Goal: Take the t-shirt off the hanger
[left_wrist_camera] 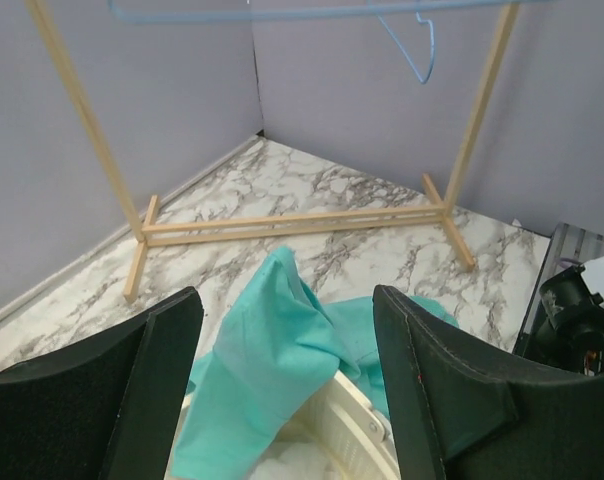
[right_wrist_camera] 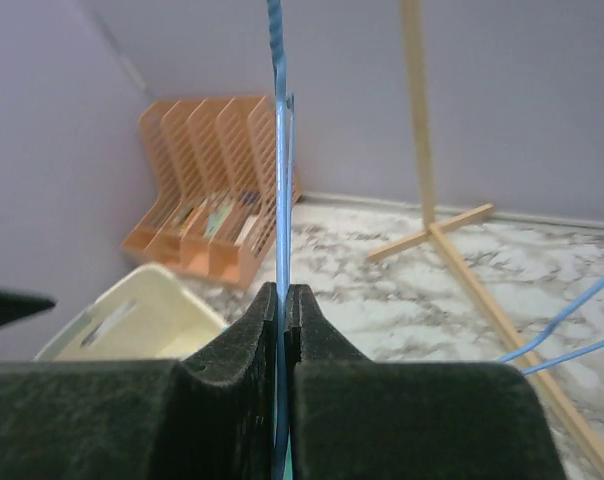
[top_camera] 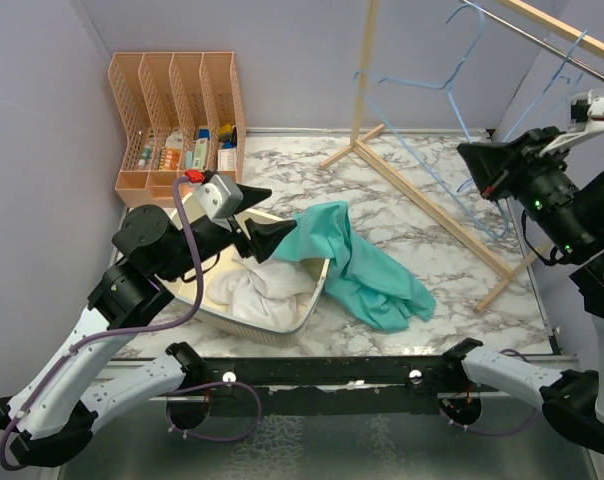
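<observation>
T-shirt: the teal t-shirt [top_camera: 367,265] lay over the cream basket's rim [top_camera: 300,318] and on the marble table [top_camera: 422,150].
Left gripper [top_camera: 265,215]: fingers spread, grasping nothing, above the basket.
Right gripper [right_wrist_camera: 285,310]: clenched on the blue hanger [right_wrist_camera: 280,150].
Around: wooden rack [top_camera: 432,205] beyond the t-shirt; orange file organizer [top_camera: 177,110] far left.

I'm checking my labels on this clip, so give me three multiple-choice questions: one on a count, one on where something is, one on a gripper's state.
1. How many slots has the organizer?
A two
B four
C six

2. Where is the t-shirt?
A inside the organizer
B spread flat beside the organizer
C draped from the basket onto the table

3. What is the right gripper doing?
A shut on the hanger
B open
C shut on the t-shirt

Answers:
1 B, four orange slots stand side by side.
2 C, the teal cloth hangs over the rim onto the marble.
3 A, the blue wire is pinched between closed fingers.
</observation>
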`<state>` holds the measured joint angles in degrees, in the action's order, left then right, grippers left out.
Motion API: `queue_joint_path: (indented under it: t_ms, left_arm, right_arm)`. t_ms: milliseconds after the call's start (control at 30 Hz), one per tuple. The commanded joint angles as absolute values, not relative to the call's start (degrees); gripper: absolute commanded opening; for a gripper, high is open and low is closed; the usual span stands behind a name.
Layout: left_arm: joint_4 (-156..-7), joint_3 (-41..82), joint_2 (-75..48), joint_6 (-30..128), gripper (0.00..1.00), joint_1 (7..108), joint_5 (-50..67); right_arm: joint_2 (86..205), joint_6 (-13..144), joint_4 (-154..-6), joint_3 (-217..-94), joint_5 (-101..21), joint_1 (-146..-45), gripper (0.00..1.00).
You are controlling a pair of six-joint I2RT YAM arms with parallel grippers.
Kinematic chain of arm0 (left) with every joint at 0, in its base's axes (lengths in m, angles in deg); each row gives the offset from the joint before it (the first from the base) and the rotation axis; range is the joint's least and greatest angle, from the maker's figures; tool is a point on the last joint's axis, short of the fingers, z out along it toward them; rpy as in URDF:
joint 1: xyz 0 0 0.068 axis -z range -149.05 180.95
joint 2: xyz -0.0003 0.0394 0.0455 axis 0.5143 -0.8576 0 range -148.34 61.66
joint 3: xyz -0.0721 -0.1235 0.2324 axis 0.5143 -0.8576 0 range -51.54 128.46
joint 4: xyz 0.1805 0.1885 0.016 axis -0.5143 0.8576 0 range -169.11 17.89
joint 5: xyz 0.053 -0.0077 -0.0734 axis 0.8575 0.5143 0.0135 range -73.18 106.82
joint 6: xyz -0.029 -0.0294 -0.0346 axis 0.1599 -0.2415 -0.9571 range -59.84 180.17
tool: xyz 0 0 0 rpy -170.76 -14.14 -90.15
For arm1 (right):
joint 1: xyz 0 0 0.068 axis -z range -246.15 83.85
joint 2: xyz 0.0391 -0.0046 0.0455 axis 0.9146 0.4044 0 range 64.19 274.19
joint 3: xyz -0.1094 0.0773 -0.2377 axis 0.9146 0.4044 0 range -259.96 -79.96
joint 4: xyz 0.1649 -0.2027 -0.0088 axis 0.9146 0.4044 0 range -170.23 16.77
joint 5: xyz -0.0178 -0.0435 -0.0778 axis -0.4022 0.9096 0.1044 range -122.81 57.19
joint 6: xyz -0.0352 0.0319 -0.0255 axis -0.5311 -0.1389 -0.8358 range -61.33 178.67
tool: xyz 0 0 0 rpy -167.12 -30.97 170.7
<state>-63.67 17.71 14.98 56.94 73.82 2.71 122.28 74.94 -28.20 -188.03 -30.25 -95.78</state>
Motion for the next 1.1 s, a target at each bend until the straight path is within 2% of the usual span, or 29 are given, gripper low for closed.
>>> queue_joint_path:
  t_ms: [0,100,367,767,1067]
  left_arm:
    - [-65.3,13.1,17.0,54.7,0.71,73.9,6.3]
    - [-65.8,10.8,18.3,54.2,0.71,73.9,6.4]
    - [-66.2,6.7,21.0,54.0,0.70,73.9,6.9]
    - [-66.1,4.0,21.5,54.1,0.70,73.9,5.4]
    - [-66.7,3.3,20.4,52.8,0.70,73.9,2.8]
  right_arm:
    - [125.6,76.7,-38.7,-189.2,-7.9,-95.6,0.01]
    - [128.0,75.8,-42.9,-187.9,0.3,-95.6,0.01]
    - [133.8,73.4,-54.5,-184.5,10.4,-95.6,0.01]
    - [142.0,66.4,-66.5,-182.9,20.0,-95.6,0.01]
    - [147.7,65.2,-67.4,-183.0,22.6,-95.6,0.01]
